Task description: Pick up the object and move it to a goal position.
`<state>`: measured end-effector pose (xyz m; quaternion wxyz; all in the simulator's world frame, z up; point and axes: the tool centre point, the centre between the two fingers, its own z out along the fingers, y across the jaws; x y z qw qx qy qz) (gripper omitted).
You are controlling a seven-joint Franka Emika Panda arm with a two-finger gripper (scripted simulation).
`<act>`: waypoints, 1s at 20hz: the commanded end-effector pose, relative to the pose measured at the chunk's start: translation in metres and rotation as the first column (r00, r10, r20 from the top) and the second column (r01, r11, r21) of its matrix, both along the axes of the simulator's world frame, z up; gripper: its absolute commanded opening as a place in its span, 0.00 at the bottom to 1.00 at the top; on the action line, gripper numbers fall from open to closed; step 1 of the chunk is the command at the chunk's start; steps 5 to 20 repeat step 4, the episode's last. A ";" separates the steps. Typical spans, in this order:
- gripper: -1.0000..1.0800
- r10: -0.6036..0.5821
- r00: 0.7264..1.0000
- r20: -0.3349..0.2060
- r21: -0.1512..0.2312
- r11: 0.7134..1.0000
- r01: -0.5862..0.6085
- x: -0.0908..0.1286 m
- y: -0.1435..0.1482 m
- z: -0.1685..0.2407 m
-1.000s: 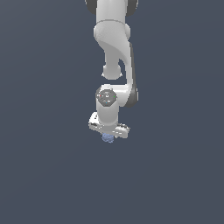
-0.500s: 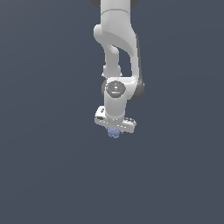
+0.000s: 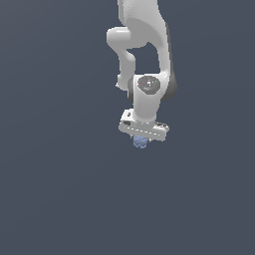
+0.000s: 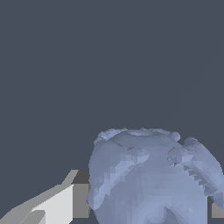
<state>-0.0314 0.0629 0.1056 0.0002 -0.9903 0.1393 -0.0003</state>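
Status: the lump [image 3: 140, 142] sits right under the white gripper [image 3: 142, 141], tucked against the hand's underside at the 6 o'clock end of the arm [image 3: 144, 55]. In the exterior view only its lower half pokes out below the crossbar.

Wrist view: the lump [image 4: 151, 179] fills the frame between the fingers. 1 finger pad [image 4: 78, 199] is touching its side at about 8 o'clock; a sliver of the other finger shows at the 4 o'clock edge. Fingers are closed to roughly the lump's width and look clamped on it.

Progress, my read: grasp is done. No table edge or shadow visible against the flat grey background, so I can't tell how high the lump is off any surface, or if it is lifted at all.

Left: carry to the goal and hold there. No goal marker visible in either view, so remaining travel is unknown.

Risk: the lump is bumpy and rounded, so contact patches are small and it could rotate in the grip.
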 end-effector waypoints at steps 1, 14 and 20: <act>0.00 -0.001 1.000 -0.001 0.000 1.000 0.001 -0.004 0.006 0.005; 0.00 -0.001 1.000 -0.001 0.000 1.000 0.001 -0.005 0.009 0.008; 0.00 -0.001 1.000 -0.001 0.000 1.000 0.001 -0.005 0.009 0.008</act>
